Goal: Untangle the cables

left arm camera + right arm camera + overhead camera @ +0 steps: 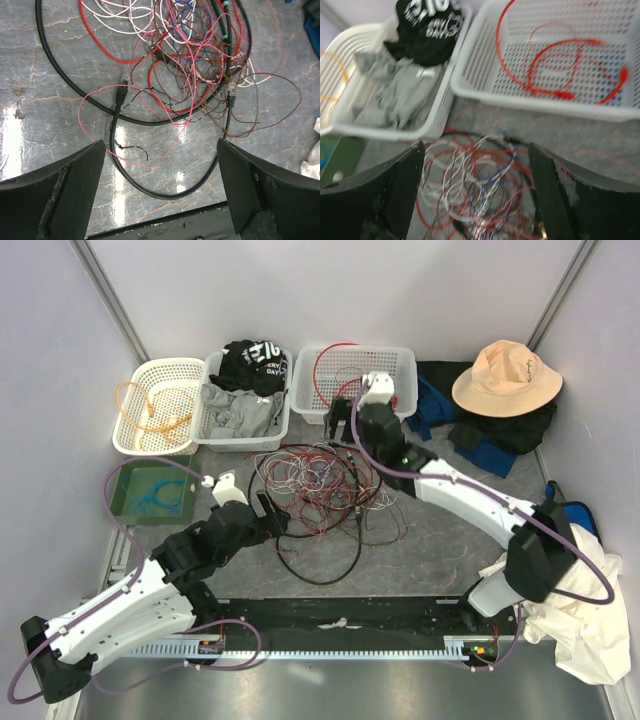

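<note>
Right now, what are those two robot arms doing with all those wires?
They are untangling a messy pile of cables on the table. The left gripper hangs open above the pile's near edge, holding nothing. The right gripper is open too, near the far edge by a white basket, where a red cable already lies. Most wires are still knotted together.

White block lettering stands on the black garment (252, 363) in the middle basket (240, 444). It is small from above and blurred from the right wrist, perhaps large digits over the word "DAY".
</note>
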`<state>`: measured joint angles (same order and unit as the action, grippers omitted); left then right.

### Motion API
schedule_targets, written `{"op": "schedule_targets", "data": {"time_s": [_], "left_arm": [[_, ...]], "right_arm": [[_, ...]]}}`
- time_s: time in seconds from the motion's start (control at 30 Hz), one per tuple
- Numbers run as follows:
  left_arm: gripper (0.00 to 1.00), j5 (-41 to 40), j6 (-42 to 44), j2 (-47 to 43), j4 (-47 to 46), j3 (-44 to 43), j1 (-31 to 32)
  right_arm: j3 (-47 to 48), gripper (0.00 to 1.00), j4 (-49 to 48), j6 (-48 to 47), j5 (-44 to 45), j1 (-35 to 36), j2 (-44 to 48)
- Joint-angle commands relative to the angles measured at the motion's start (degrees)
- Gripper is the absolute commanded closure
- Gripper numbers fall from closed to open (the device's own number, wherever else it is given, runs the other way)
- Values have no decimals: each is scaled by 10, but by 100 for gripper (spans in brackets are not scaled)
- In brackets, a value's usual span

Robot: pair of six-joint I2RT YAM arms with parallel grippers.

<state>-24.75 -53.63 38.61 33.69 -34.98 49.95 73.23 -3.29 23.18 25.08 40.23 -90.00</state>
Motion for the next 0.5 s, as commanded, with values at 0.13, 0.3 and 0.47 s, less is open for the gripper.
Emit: {"op": "schedule_targets", "data": {"time_s": [0.13, 0.3, 0.47], "left_arm": [[0, -18, 4, -46, -13, -63, -1], [0, -85, 52, -63, 20, -133, -1], [0, -110, 86, -74, 50, -173, -1]], "right_arm": [[-187, 22, -32, 37, -49, 29, 3], [-178, 25, -37, 35, -5, 29, -41], [-135, 25, -25, 43, 19, -8, -87]]}}
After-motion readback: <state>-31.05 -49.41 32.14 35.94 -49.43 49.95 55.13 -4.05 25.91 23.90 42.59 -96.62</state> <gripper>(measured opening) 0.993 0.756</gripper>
